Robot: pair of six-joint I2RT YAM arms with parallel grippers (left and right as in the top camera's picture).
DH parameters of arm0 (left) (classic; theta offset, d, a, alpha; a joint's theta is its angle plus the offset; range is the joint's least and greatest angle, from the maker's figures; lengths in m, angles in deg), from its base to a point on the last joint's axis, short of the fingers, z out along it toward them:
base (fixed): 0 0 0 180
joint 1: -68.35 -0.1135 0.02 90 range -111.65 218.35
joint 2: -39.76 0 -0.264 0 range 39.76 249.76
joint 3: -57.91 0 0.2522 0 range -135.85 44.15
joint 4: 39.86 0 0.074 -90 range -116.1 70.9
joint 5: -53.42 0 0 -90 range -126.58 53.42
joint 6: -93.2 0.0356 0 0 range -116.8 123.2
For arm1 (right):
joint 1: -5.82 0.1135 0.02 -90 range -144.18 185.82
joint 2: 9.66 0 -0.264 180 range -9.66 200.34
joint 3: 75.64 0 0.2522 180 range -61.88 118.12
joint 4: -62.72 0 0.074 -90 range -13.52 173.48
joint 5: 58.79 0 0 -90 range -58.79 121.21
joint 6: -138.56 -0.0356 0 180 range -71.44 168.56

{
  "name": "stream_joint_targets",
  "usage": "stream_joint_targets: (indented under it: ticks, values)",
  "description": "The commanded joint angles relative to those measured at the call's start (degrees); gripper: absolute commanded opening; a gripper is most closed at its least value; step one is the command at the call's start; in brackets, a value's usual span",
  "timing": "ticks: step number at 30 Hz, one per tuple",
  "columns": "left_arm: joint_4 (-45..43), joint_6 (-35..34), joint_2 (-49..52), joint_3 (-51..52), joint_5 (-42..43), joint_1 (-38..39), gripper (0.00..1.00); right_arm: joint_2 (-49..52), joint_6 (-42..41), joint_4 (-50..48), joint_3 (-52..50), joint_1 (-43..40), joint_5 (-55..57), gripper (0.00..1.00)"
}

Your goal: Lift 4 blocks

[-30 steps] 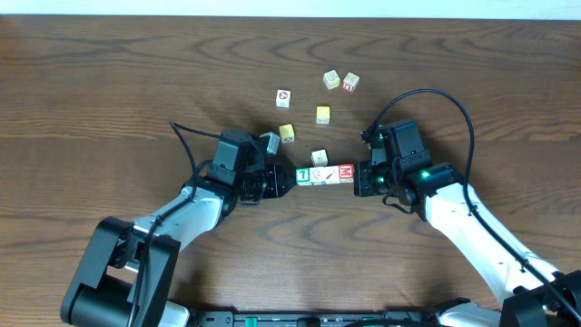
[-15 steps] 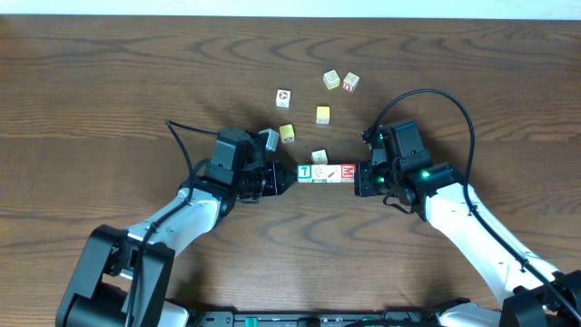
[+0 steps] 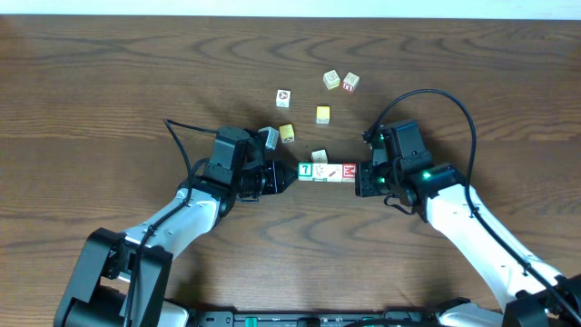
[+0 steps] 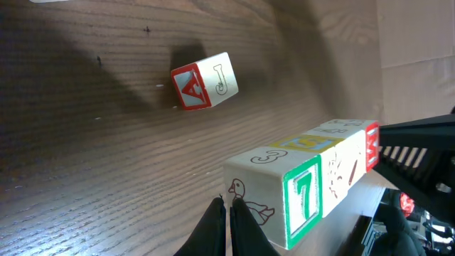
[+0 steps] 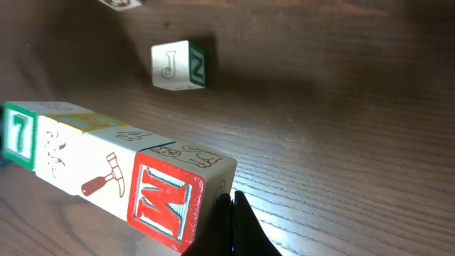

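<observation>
Four-cube wooden block row (image 3: 327,172) clamped endwise between your left gripper (image 3: 292,174) and right gripper (image 3: 361,175), each pressed together; row seemingly off dark wood surface (image 3: 109,91) (shadow beneath), just raise higher.

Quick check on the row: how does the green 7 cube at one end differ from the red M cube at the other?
The green-faced wooden 7 cube carries a green-framed numeral; the red-faced wooden M cube carries a red letter. The 7 cube is the row's left end, against the shut left gripper; the M cube is the right end, against the shut right gripper. Both look the same size and sit in line with the white picture cubes between them.
</observation>
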Motion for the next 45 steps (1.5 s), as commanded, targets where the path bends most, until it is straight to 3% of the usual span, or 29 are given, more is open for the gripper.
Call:
stream_joint_targets:
  ticks: [1, 45]
  values:
    - [-2.1, -0.8, -1.8, -4.1, 10.0, 2.3, 0.07, -1.2, -0.2, -1.0, 2.0, 3.7, -17.6, 0.01]
    - [-2.1, -1.5, -3.5, -4.3, 10.0, 2.3, 0.07, -1.3, -0.2, 0.7, 4.3, 3.7, -17.6, 0.01]
